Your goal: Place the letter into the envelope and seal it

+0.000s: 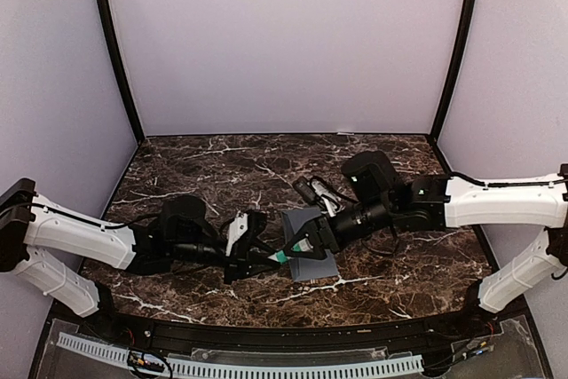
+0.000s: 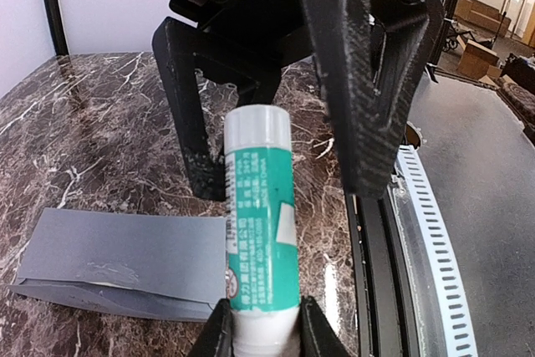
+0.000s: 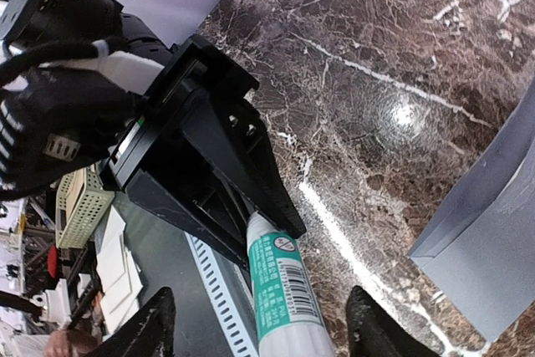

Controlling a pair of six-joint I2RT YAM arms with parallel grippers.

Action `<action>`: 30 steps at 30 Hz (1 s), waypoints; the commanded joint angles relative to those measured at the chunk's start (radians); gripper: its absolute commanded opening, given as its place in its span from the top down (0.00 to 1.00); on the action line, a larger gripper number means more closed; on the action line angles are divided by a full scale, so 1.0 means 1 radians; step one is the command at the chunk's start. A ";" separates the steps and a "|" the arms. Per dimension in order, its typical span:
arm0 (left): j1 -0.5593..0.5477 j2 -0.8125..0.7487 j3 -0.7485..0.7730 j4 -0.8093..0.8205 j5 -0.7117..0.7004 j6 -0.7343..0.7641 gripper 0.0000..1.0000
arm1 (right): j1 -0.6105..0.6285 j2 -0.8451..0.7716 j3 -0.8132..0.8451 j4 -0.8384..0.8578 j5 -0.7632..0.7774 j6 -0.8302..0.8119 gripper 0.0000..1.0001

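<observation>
A: Left gripper?
B: Jaws clamped on one white end of a white-and-green glue stick, held off the bench, other end pointing at the opposite arm.
A: Right gripper?
B: Jaws apart, one on each side of the stick's free end. Right wrist view shows a gap on both sides, so no contact.
A: Envelope?
B: Dark blue-grey, flat on the bench, front middle, between the two arms. In the top view the right gripper hangs over its far-right part and the stick is at its left edge.
A: Flap?
B: Can't tell if folded. Left wrist view shows a pale scuffed patch on the top face.
A: Stick touching the envelope?
B: Can't tell. In the left wrist view it overlaps the envelope's end.
A: Arms?
B: Both reach inward, tips nearly meeting.
</observation>
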 commanded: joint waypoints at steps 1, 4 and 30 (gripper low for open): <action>-0.013 0.009 0.034 -0.017 -0.001 0.024 1.00 | 0.010 0.021 0.044 -0.018 -0.025 -0.012 0.39; -0.016 0.010 0.036 -0.018 -0.007 0.024 1.00 | 0.013 0.035 0.052 -0.022 -0.029 -0.015 0.45; -0.037 0.002 0.038 -0.034 -0.025 0.043 1.00 | 0.025 0.034 0.056 -0.074 -0.008 -0.042 1.00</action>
